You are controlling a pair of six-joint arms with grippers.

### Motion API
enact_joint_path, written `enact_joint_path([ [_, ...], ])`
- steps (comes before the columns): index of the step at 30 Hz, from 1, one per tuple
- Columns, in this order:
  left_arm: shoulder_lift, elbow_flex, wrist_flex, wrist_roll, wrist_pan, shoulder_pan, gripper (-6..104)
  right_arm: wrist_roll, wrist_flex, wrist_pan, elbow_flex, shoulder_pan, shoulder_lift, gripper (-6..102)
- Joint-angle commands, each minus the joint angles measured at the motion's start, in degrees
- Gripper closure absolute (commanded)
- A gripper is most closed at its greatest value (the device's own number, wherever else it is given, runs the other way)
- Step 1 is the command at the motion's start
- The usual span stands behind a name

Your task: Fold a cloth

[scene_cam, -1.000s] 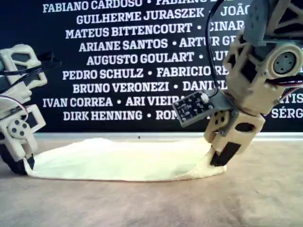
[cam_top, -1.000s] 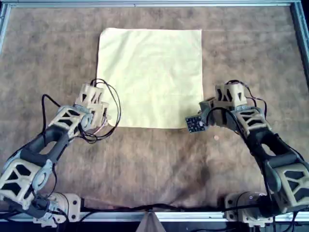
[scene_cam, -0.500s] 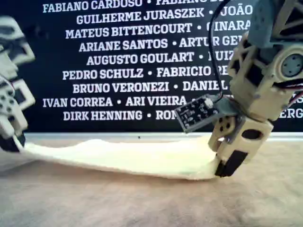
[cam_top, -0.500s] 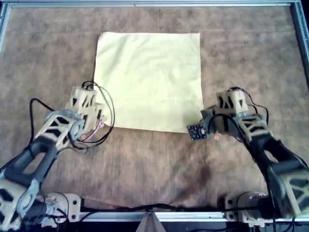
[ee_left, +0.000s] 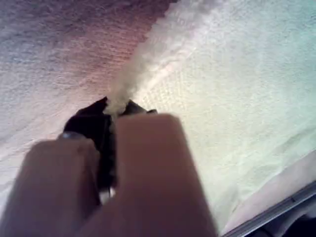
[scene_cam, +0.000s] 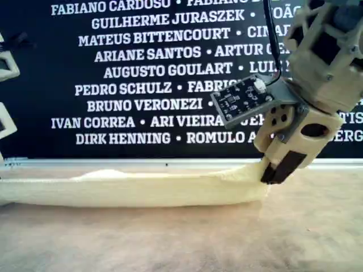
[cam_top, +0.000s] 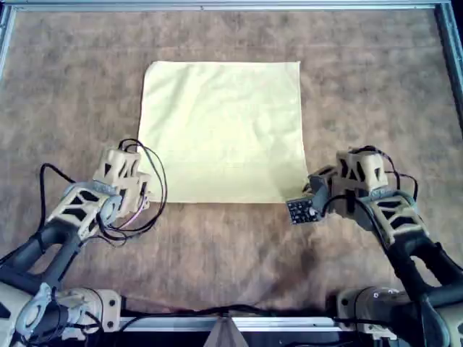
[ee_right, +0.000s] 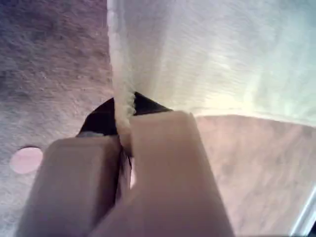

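Note:
The pale yellow cloth (cam_top: 224, 130) lies spread on the brown mat, and its edge nearest the arms is held at both corners. My left gripper (cam_top: 139, 196) is shut on the corner at the overhead view's lower left; the left wrist view shows the fabric (ee_left: 237, 98) pinched at the fingertips (ee_left: 116, 108). My right gripper (cam_top: 312, 189) is shut on the corner at the overhead view's lower right, and the cloth (ee_right: 222, 54) is bunched between its tips (ee_right: 126, 106). In the exterior view the right gripper (scene_cam: 271, 173) holds that corner just above the mat, with the cloth (scene_cam: 142, 187) stretched low.
The mottled brown mat (cam_top: 231, 253) covers the table inside a metal frame (cam_top: 217, 6). A small circuit board (cam_top: 299, 210) juts from the right gripper. A pale round spot (ee_right: 27, 160) marks the mat near it. A black banner with white names (scene_cam: 142, 68) stands behind.
Both grippers drew the cloth's held edge toward the overhead view's bottom, and the whole cloth slid with it. In the exterior view the left gripper left the frame and the right one rose slightly.

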Motion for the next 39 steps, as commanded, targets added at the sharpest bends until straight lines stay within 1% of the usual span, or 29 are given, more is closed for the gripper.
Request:
enact_joint_path([
  [1, 3.25, -1.93, -0.26, 0.26, -0.44, 0.79, 97, -0.09, 0.00, 0.88, -2.55, -0.62, 2.37, 98],
  [2, 3.25, -2.02, -0.70, 0.26, -0.44, 0.88, 97, -0.35, -0.26, 0.88, -3.16, -0.62, 2.29, 98],
  [6, 2.20, -5.36, -1.05, 0.26, -0.44, 1.05, 97, -0.35, -4.04, 0.97, -7.03, -0.70, 1.85, 98],
  [9, 2.11, -9.93, -1.05, 0.26, -0.44, 1.14, 97, 0.00, -8.88, 0.97, -9.58, -0.70, 1.85, 98],
  [11, 2.11, -13.54, -1.05, 0.26, -0.44, 1.14, 97, -0.35, -12.48, 1.05, -11.16, -0.70, 1.23, 98],
  [17, -2.37, -26.19, -1.14, 0.26, -0.44, 1.23, 97, -0.35, -22.50, 1.05, -17.49, -0.79, -8.00, 98],
  [20, -8.88, -32.96, -1.14, 0.26, -0.44, 3.16, 97, -0.35, -26.37, 1.05, -22.68, -0.79, -15.29, 98],
  [23, -16.00, -40.08, -1.14, 0.26, -0.44, 6.06, 97, -0.35, -29.36, 1.14, -28.65, -0.88, -22.59, 98],
  [27, -25.05, -49.92, -1.14, 0.26, -0.44, 9.40, 97, -0.44, -31.82, 1.14, -37.79, -0.88, -30.59, 98],
  [29, -29.88, -55.28, -1.14, 0.26, 0.09, 10.46, 97, -0.44, -32.17, 1.14, -42.98, -1.23, -34.19, 98],
  [39, -49.13, -80.42, -1.14, 0.26, -0.35, 10.90, 97, -0.44, -32.26, 1.05, -63.46, -6.24, -50.63, 98],
])
